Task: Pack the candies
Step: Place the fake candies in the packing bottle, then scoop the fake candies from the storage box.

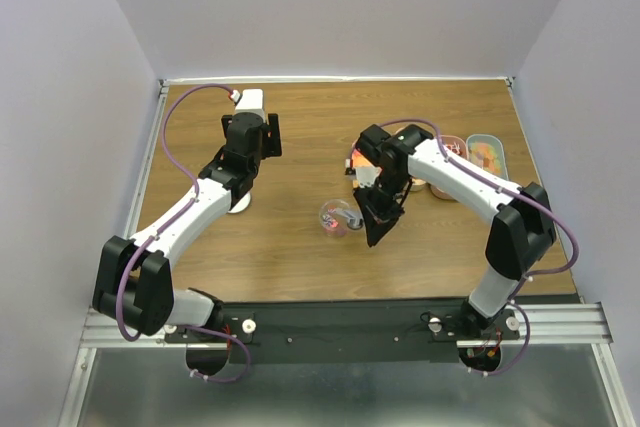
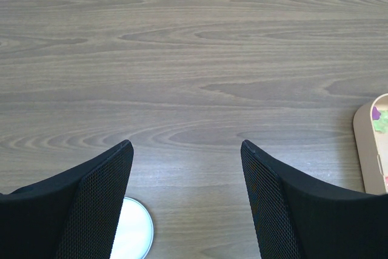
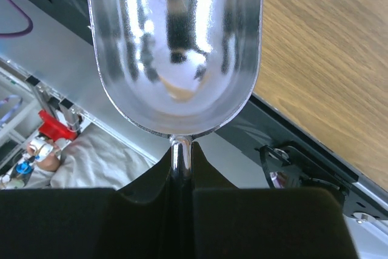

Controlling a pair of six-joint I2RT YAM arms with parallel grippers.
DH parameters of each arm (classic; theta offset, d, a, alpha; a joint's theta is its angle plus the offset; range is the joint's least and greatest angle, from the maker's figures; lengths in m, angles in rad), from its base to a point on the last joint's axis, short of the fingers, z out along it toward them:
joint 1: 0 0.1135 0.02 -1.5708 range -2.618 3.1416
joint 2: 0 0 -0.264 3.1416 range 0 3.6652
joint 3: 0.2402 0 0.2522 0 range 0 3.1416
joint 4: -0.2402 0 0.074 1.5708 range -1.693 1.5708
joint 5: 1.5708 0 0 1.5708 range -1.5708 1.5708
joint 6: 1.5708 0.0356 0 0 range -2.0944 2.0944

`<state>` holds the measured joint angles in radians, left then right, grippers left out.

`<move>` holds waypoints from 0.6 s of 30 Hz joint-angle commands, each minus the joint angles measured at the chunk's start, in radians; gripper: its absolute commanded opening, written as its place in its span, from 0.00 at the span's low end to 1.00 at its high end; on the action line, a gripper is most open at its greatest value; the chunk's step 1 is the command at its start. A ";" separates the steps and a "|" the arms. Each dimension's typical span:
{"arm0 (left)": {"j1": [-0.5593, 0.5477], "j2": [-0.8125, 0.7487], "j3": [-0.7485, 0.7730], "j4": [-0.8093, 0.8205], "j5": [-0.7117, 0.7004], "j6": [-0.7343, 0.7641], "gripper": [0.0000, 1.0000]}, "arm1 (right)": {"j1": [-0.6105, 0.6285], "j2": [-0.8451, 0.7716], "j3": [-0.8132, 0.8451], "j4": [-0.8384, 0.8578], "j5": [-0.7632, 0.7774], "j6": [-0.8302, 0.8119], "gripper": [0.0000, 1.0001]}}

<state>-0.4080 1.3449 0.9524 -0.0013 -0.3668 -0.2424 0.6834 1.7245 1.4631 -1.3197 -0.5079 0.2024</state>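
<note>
My right pincer (image 3: pixel 180 157) clenches the scoop's (image 3: pixel 176 47) handle; left pincer (image 2: pixel 188 162) released.
Candies (image 1: pixel 488 155) beyond the scoop: tiny, light, rolling; better scooped than pinched.

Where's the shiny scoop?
In the top external view, the metal scoop sits pinched by its handle in the right gripper, beside the clear container.

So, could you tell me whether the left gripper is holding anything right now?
No, in the left wrist view the left gripper stands open, with only the wood of the table and part of a white disc showing between its fingers.
</note>
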 commanded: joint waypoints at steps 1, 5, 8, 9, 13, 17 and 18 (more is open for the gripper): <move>-0.002 0.005 -0.012 0.021 0.000 0.003 0.79 | 0.001 -0.028 0.077 -0.004 0.191 -0.026 0.01; -0.003 0.010 -0.009 0.021 0.031 -0.006 0.80 | -0.001 -0.037 0.130 0.023 0.408 0.043 0.01; -0.003 0.013 -0.001 0.020 0.060 -0.009 0.80 | -0.019 -0.040 0.147 0.031 0.502 0.083 0.01; -0.003 0.014 0.005 0.020 0.066 -0.009 0.79 | -0.030 -0.040 0.144 0.028 0.546 0.084 0.01; -0.003 0.022 0.016 0.018 0.111 -0.015 0.80 | -0.102 -0.046 0.117 0.028 0.601 0.086 0.01; -0.003 0.039 0.022 0.015 0.167 -0.027 0.79 | -0.205 -0.033 0.114 0.036 0.569 0.069 0.01; -0.005 0.043 0.025 0.014 0.176 -0.029 0.79 | -0.218 -0.026 0.114 0.036 0.565 0.069 0.01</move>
<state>-0.4080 1.3632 0.9527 -0.0010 -0.2726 -0.2520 0.5472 1.7054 1.5841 -1.2999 0.0055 0.2626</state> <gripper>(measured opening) 0.796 0.156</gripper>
